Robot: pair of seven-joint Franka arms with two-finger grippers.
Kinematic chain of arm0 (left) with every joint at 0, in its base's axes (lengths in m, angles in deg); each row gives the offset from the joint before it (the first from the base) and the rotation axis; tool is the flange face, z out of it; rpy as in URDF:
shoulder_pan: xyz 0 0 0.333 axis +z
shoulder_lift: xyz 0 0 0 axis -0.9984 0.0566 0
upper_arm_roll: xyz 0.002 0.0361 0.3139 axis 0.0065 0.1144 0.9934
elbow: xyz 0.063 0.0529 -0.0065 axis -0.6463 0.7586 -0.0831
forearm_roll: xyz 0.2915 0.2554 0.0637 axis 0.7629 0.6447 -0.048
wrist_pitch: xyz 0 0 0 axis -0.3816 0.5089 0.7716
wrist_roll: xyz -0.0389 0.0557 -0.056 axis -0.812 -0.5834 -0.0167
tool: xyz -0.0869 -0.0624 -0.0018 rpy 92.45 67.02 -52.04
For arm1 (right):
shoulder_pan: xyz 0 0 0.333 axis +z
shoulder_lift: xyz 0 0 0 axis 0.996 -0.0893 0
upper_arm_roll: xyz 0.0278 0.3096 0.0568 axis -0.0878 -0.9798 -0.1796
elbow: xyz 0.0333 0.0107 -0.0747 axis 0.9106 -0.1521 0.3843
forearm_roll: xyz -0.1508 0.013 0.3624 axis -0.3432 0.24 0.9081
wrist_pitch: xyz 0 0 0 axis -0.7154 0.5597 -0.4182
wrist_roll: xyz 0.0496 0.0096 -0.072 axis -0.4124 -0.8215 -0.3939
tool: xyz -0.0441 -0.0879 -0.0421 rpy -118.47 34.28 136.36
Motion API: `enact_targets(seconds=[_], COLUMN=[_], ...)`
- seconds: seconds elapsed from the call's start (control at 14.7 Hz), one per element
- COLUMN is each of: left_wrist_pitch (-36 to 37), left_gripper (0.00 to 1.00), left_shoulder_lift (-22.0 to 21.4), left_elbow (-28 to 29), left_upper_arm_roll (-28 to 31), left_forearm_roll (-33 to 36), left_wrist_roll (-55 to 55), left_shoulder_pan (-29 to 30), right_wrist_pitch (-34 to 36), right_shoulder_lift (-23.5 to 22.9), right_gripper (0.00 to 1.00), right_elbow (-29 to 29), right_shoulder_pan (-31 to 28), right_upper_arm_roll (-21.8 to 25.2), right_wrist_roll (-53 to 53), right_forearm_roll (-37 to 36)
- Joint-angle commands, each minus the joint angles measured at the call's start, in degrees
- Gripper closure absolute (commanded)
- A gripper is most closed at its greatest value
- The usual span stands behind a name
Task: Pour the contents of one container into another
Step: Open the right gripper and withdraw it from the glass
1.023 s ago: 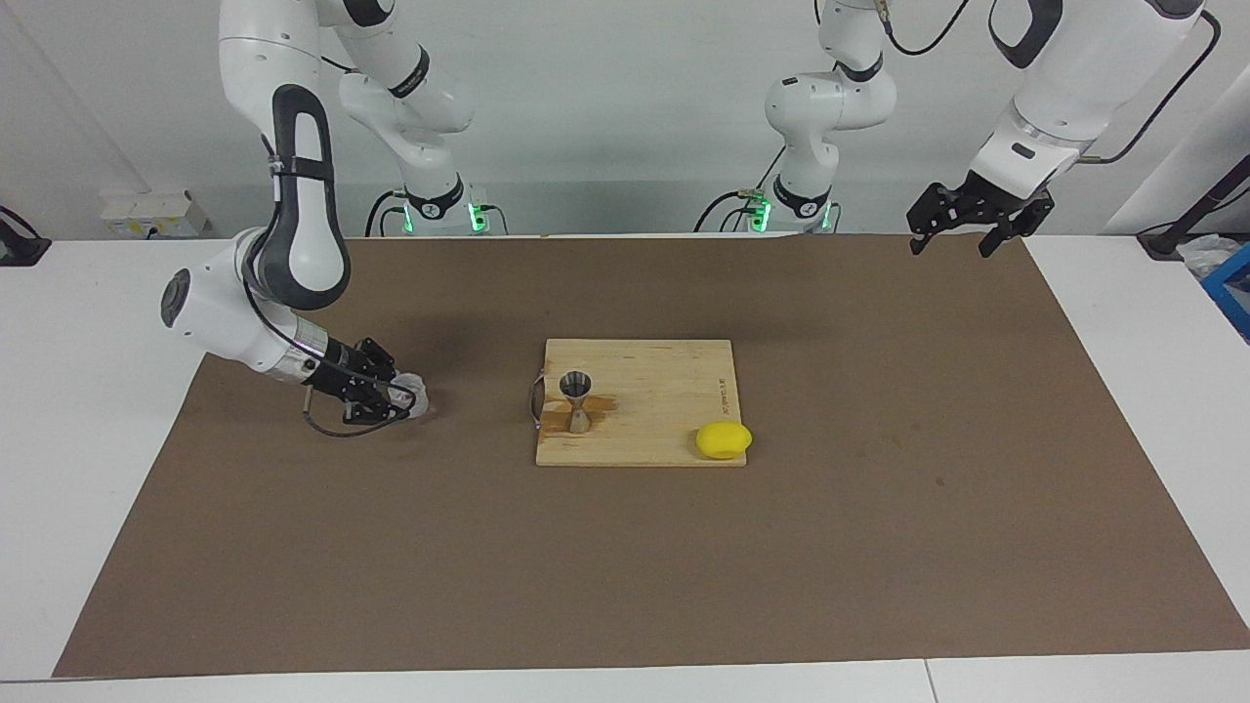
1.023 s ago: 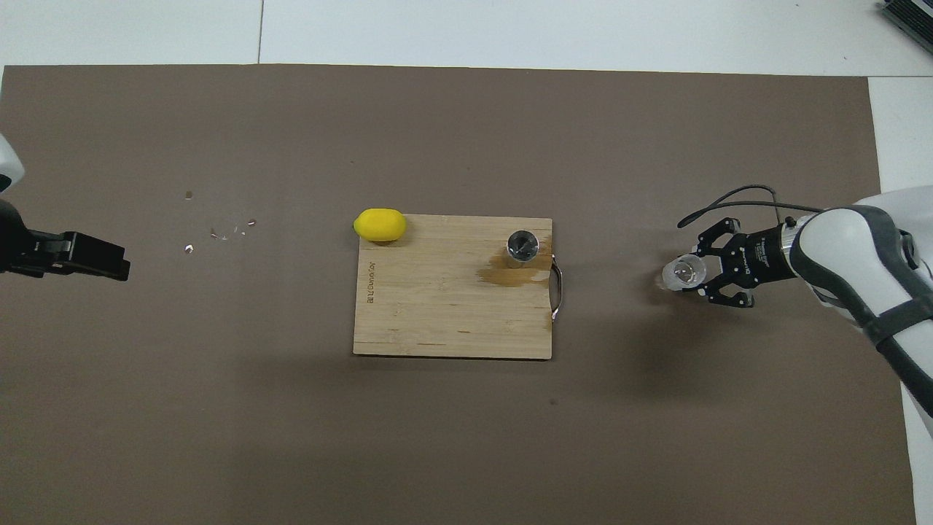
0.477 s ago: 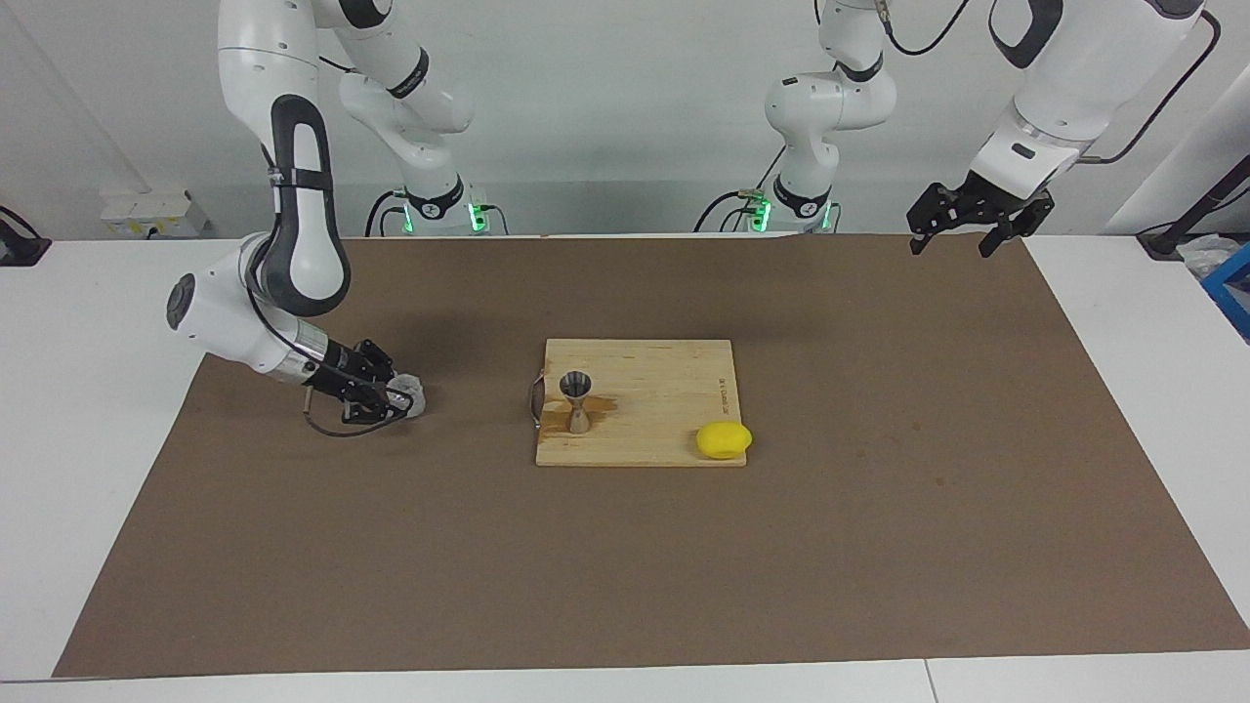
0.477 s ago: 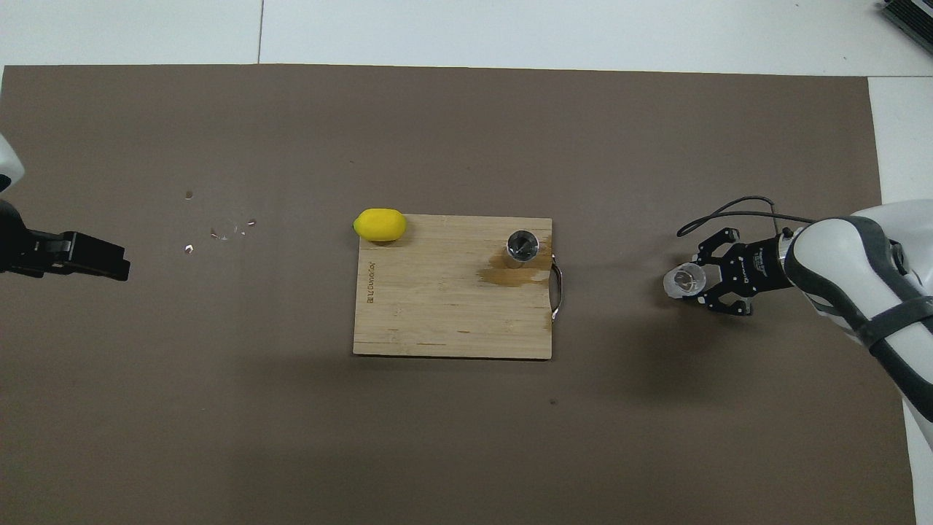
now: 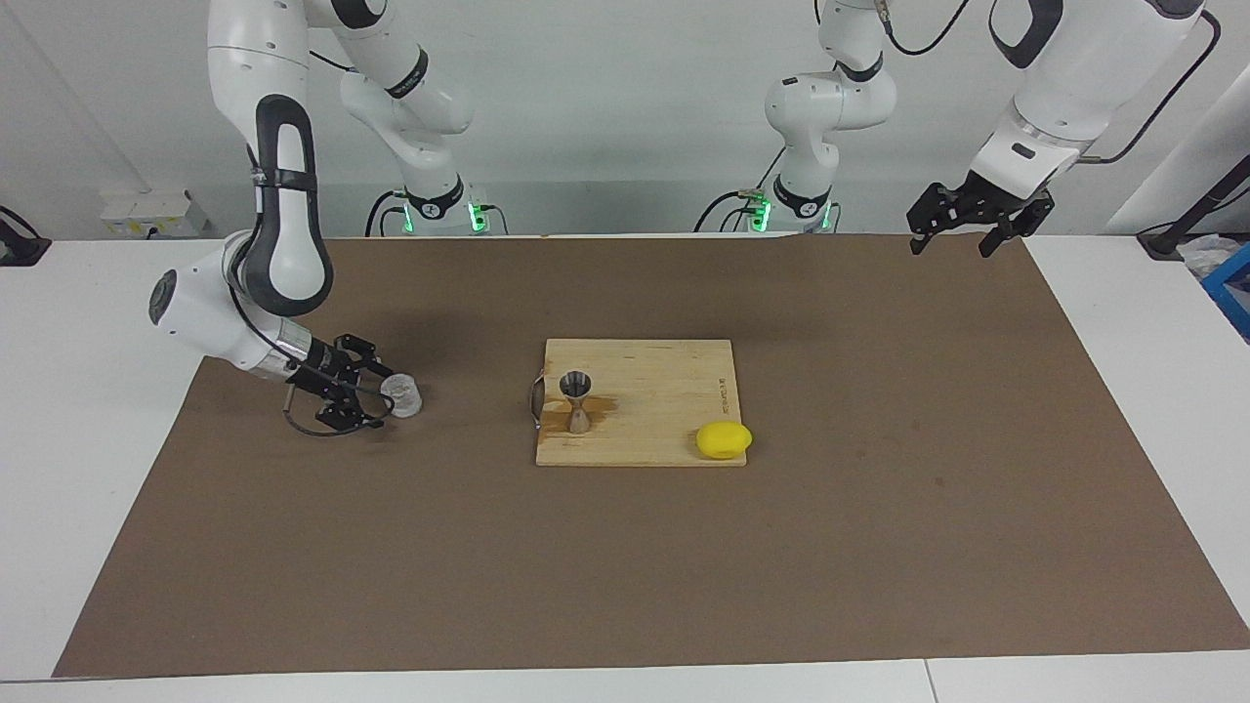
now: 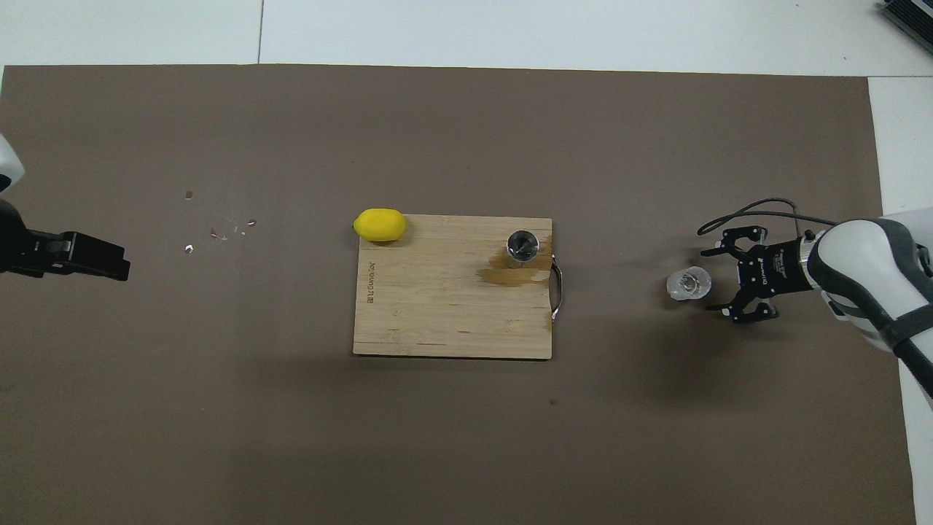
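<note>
Clear glass cup upright on brown mat at left of facing frame, right gripper spread apart just beside it, steel jigger on cutting board mid-frame, left gripper waiting at upper right, fingers apart.

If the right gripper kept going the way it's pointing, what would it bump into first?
The glass cup. The right gripper stands open on the mat, pointing at the cup just ahead of its fingertips; farther along that line stands the jigger, probably.

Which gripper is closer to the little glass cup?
The right. The right gripper is open right beside the cup on the mat; the left gripper hangs over the left arm's end of the table.
</note>
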Motion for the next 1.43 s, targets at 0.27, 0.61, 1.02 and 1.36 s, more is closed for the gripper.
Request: enact_targets(seconds=[0.27,0.61,1.02,1.36], left_wrist_pitch=[-0.44,-0.44,-0.44,-0.44], left_gripper=[0.0,0.0,0.0,0.0], left_shoulder_lift=[-1.62,-1.62,-1.62,-1.62], left_elbow=[1.78,1.78,1.78,1.78], left_upper_arm_roll=[-0.07,-0.07,-0.07,-0.07], left_forearm_roll=[-0.64,-0.64,-0.64,-0.64], left_wrist_roll=[-0.28,-0.28,-0.28,-0.28], left_shoulder_pan=[0.38,0.38,0.38,0.38], right_wrist_pitch=[-0.49,0.39,2.77,5.48], right_shoulder_lift=[6.86,13.45,18.38,18.21], right_gripper=[0.0,0.0,0.0,0.0], right_elbow=[-0.62,0.0,0.0,2.35], right_shoulder_pan=[-2.93,-0.13,11.11,17.01], right_upper_arm_roll=[-0.26,-0.52,-0.61,-0.96], right_wrist_roll=[-5.54,-8.19,-10.29,-27.59], right_forearm_roll=[-0.22,-10.31,-21.3,-28.95])
